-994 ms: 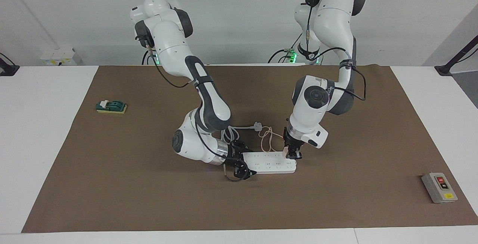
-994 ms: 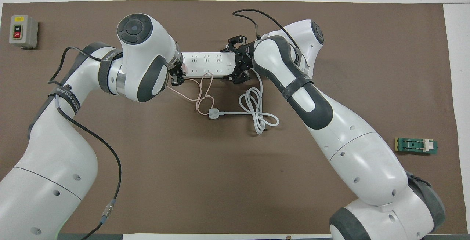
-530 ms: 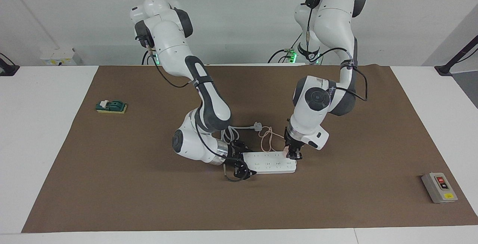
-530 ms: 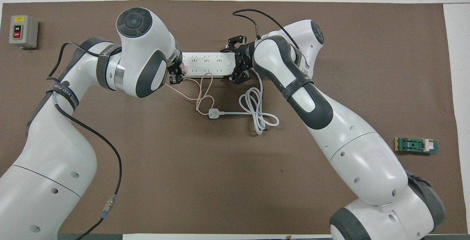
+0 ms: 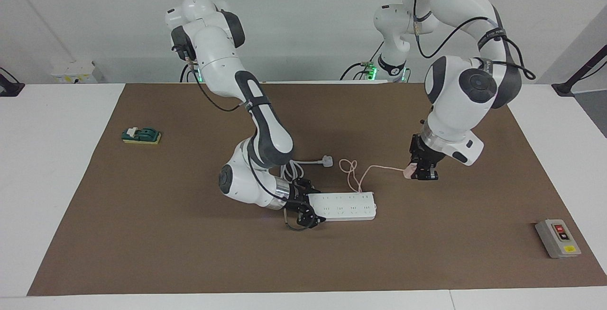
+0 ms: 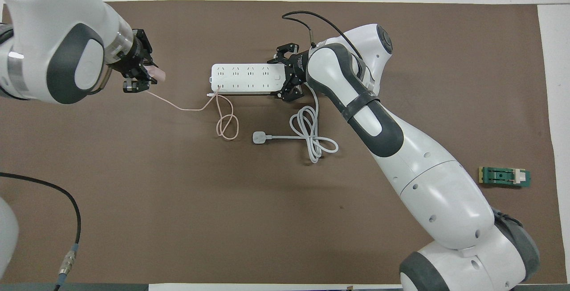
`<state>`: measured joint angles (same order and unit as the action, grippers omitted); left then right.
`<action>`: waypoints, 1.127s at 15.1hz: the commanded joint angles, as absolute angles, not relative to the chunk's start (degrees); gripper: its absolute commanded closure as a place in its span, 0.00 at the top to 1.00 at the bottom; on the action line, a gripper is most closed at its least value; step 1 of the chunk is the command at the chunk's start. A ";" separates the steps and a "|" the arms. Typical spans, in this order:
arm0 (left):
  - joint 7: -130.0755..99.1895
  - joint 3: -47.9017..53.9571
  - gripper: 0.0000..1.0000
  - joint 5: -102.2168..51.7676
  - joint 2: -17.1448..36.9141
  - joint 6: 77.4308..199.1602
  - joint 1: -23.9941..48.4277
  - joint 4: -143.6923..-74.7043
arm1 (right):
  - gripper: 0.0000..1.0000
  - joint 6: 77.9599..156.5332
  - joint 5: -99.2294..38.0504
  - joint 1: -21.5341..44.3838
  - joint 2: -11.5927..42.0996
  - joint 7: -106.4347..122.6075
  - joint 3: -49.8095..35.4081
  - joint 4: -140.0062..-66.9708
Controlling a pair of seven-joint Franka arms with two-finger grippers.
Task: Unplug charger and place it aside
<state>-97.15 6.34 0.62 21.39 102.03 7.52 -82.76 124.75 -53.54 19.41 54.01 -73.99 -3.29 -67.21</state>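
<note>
Charger [image 5: 407,173] out of the power strip [image 5: 344,206], clamped in the closed left hand [image 5: 423,175] above the brown mat [image 5: 142,234] toward the left arm's end of the surface, at about 3 o'clock from the strip in the facing view; in the overhead view the pink cube [image 6: 157,75] shows at the left hand's [image 6: 141,79] fingertips, at 9 o'clock from the strip [image 6: 245,78]; its thin pink cable [image 6: 196,107] trails back and loops on the mat just beside the strip's nearer edge; right hand [image 5: 308,205] sits at the strip's end toward the right arm's side, fingers spread around it; the strip's white plug [image 6: 259,137] and coiled cord [image 6: 311,139] lie nearer the robots; grey switch box [image 5: 557,238] and green block [image 5: 141,135] rest well apart at the surface's two ends
</note>
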 commanded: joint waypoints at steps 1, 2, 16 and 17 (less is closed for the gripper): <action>-84.78 6.59 0.00 -1.75 17.94 96.09 0.82 -83.94 | 0.98 126.30 -51.94 20.13 54.85 -75.14 -3.43 -65.65; -79.42 6.68 0.00 -1.93 17.23 94.24 -2.34 -83.94 | 1.00 126.30 -51.86 19.87 53.97 -75.49 -3.43 -65.65; -50.72 6.59 1.00 -1.85 11.69 98.26 -12.57 -95.27 | 1.00 97.61 -30.91 10.65 25.96 -56.16 3.87 -75.23; -50.36 6.59 1.00 -1.85 11.78 98.09 -12.48 -95.01 | 1.00 95.38 -28.76 9.76 24.54 -51.46 3.87 -75.32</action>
